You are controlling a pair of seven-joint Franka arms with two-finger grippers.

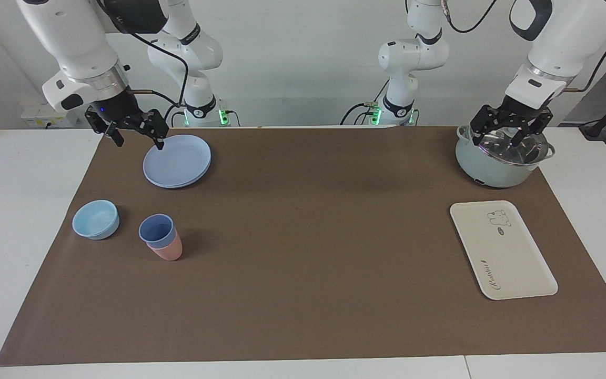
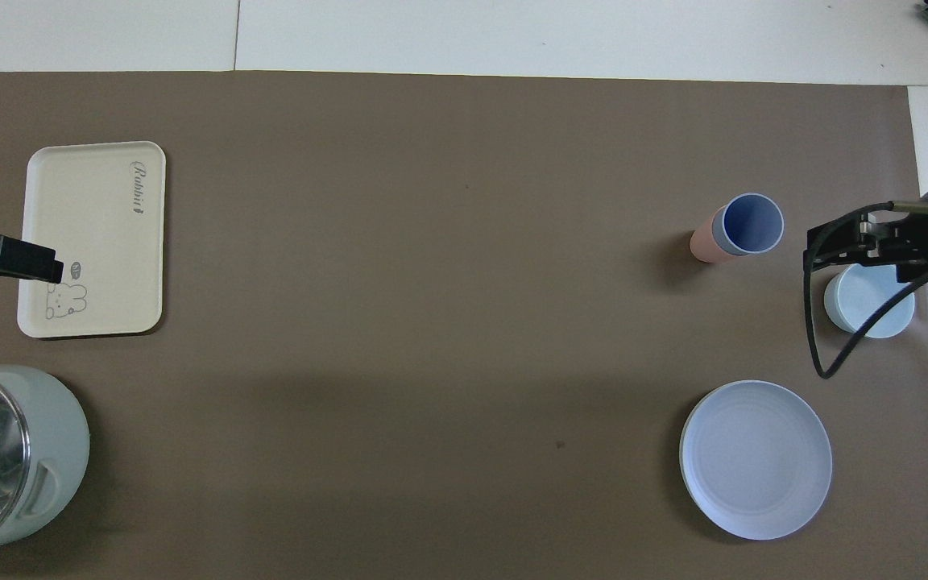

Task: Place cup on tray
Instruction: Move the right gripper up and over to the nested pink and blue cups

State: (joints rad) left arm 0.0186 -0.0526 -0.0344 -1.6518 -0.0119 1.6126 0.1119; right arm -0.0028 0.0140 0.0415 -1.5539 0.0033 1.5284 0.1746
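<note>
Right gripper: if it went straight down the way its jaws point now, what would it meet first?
Probably the mat: the right gripper hangs between the cups and the plate, though depth is unclear and it might land on the cups.

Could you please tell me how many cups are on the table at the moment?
2: the blue cup sits nested inside the pink cup, beside the light-blue bowl at the right arm's end. None looks hidden.

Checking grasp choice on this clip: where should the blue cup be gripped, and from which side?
Grip the blue cup at its rim, from above. It sits upright, nested in the pink cup, so only its upper band shows. The right gripper is at that end of the table.
</note>
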